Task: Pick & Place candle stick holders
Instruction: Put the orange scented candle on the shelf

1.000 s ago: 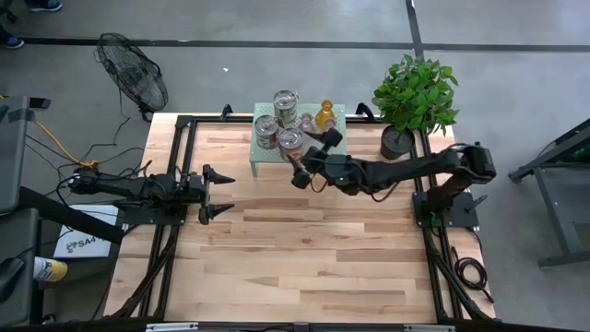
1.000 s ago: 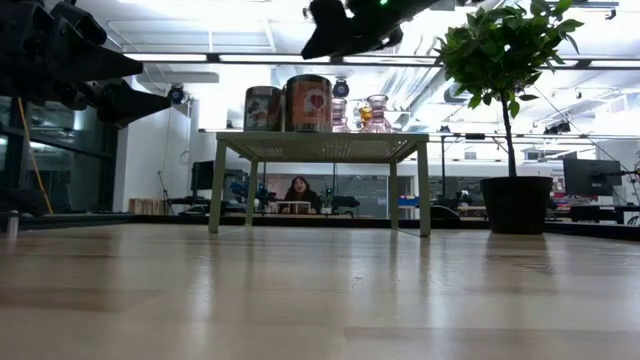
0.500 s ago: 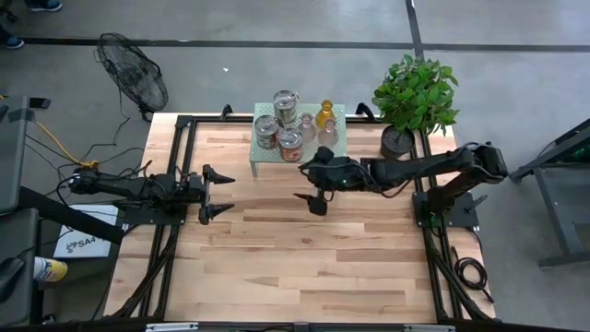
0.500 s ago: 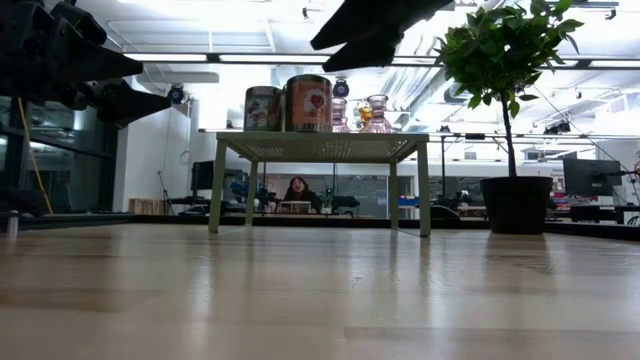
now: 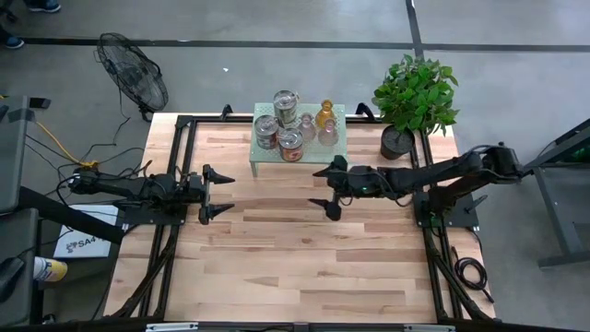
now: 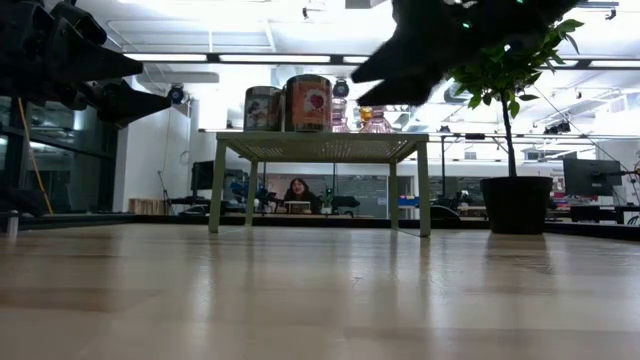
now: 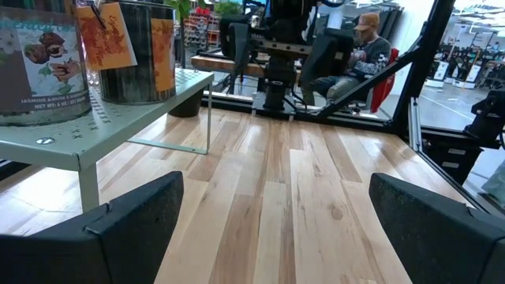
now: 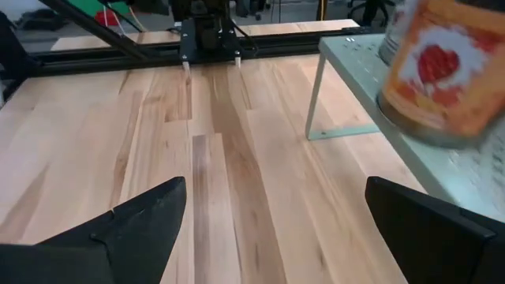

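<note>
The candle stick holders stand on their bases on a mint-green perforated stand at the table's far middle. Three are silver, two pinkish glass and one amber. My right gripper hangs open over the table just near-right of the stand, pointing toward the left edge, nothing between its fingers. In its wrist view a silver holder stands to one side on the stand. My left gripper waits open at the table's left.
A potted green plant stands at the far right corner, close behind my right arm. A floor fan is beyond the far left corner. Bare wood fills the table's middle and near half. A person sits in the room beyond.
My right gripper has drawn back from the stand's near edge toward the table's near and right side and has sunk lower. It has swung from pointing at the stand to pointing toward the left edge, rolling as it went. It stays open. The holders have not moved.
</note>
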You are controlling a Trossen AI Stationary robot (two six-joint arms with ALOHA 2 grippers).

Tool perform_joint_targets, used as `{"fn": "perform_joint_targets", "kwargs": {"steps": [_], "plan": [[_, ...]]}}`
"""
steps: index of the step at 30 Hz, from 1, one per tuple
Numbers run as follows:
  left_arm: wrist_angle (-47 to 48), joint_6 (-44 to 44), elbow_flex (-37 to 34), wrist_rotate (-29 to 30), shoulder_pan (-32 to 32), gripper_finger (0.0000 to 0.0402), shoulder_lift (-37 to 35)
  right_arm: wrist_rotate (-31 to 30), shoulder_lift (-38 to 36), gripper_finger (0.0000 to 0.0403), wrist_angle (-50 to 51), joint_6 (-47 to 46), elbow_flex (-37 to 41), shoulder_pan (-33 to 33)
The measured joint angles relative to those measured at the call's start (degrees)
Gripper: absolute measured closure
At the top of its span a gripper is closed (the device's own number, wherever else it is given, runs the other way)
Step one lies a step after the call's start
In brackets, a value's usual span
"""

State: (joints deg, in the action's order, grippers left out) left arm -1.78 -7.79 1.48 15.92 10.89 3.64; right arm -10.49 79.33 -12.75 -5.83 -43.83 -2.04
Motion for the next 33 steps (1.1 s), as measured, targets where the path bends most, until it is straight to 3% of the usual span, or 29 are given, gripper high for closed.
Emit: {"fn": "perform_joint_targets", "kwargs": {"steps": [9,21,26,33], "plan": [[-0.02,0.0,0.0,0.0,0.0,0.0002,0.0,0.12,-8.47,0.0027,-7.12,-0.76,12.17,0.0],[-0.02,0.0,0.0,0.0,0.0,0.0002,0.0,2.08,-16.57,0.0121,-14.87,-1.85,23.38,0.0],[-0.02,0.0,0.0,0.0,0.0,0.0002,-0.02,2.1,-14.68,0.0174,-16.35,-0.68,23.39,0.2],[-0.02,0.0,0.0,0.0,-0.02,0.0002,-0.01,2.22,-6.28,0.0278,-21.92,1.62,20.17,2.23]]}}
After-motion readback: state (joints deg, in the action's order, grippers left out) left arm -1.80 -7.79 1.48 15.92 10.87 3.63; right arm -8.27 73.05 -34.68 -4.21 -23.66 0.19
